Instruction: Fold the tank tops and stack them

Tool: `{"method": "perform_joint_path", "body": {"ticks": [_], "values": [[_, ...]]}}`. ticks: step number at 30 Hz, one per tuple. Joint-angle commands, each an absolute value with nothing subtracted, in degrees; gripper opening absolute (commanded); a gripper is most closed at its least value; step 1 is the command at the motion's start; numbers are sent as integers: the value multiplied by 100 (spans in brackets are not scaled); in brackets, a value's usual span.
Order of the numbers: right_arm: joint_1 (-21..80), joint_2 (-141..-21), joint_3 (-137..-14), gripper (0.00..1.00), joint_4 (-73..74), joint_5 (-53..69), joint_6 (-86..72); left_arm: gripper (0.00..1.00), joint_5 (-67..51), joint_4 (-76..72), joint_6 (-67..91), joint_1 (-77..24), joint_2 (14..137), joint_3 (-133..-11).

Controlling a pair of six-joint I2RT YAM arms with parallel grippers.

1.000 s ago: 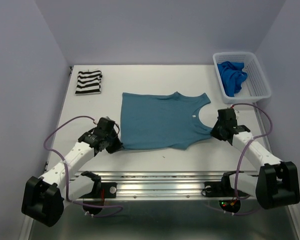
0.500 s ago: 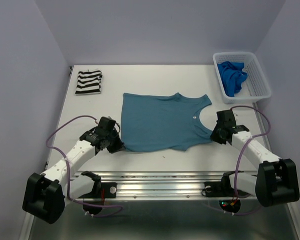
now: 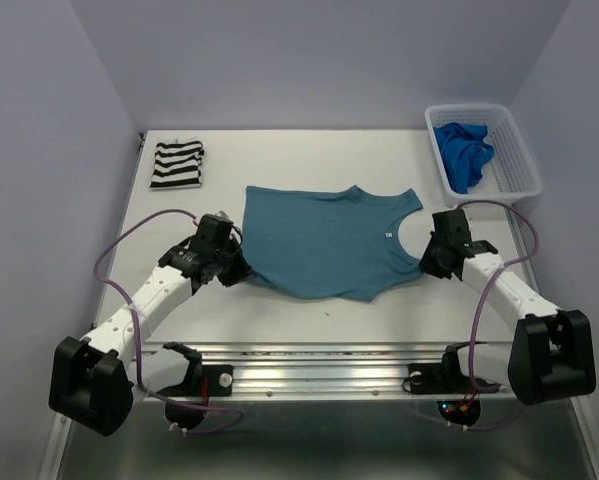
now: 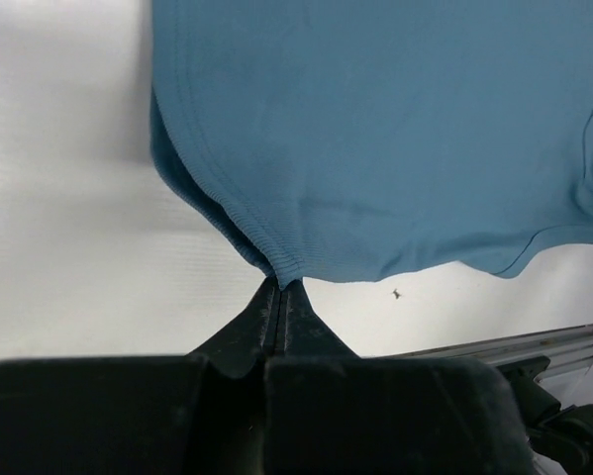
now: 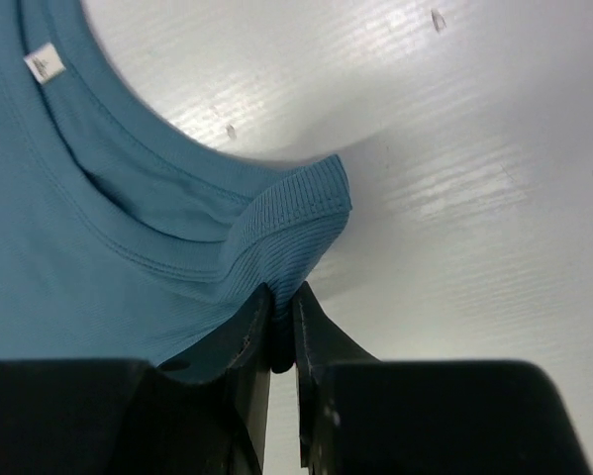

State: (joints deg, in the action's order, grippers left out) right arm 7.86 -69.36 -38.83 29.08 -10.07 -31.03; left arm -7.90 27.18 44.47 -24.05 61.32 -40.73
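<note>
Since a second ago, my left gripper has moved away from the near edge of the table (image 3: 309, 160). The near hem of the teal top (image 3: 324, 240) has come with it at the left corner and now bows where it lay straight.

My left gripper (image 4: 279, 287) is pressed fully together on the top's near left hem corner, which is pulled into a point. My right gripper (image 5: 281, 297) is nearly closed, with only fabric between the fingers, and pinches the ribbed shoulder strap beside the neckline.

The teal top lies spread flat mid-table, neck toward my right. The striped top (image 3: 177, 165) lies folded at the far left corner. The royal blue top (image 3: 462, 152) is bunched inside the white basket (image 3: 479, 107) at the far right.
</note>
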Motion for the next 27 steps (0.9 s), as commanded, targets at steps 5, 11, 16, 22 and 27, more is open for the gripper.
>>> {"method": "perform_joint_path", "body": {"ticks": [5, 11, 16, 22, 27], "values": [[773, -7286, -4754, 4, 2830, -984, -2830, 0, -756, 2505, 4035, -2286, 6801, -5097], [773, -7979, -5483, 2, 2830, -1037, -2690, 0, -738, 2505, 3736, -1935, 7425, -5817], [721, -8419, -5941, 1, 2821, -1055, -2619, 0, -861, 2417, 3569, -1574, 7822, -6082], [668, -8868, -6354, 1, 2716, -932, -2584, 0, -1116, 2171, 3437, -1178, 8244, -6178], [668, -9236, -6706, 1, 2690, -914, -2496, 0, -1125, 2065, 3340, -1081, 8630, -6495]]}}
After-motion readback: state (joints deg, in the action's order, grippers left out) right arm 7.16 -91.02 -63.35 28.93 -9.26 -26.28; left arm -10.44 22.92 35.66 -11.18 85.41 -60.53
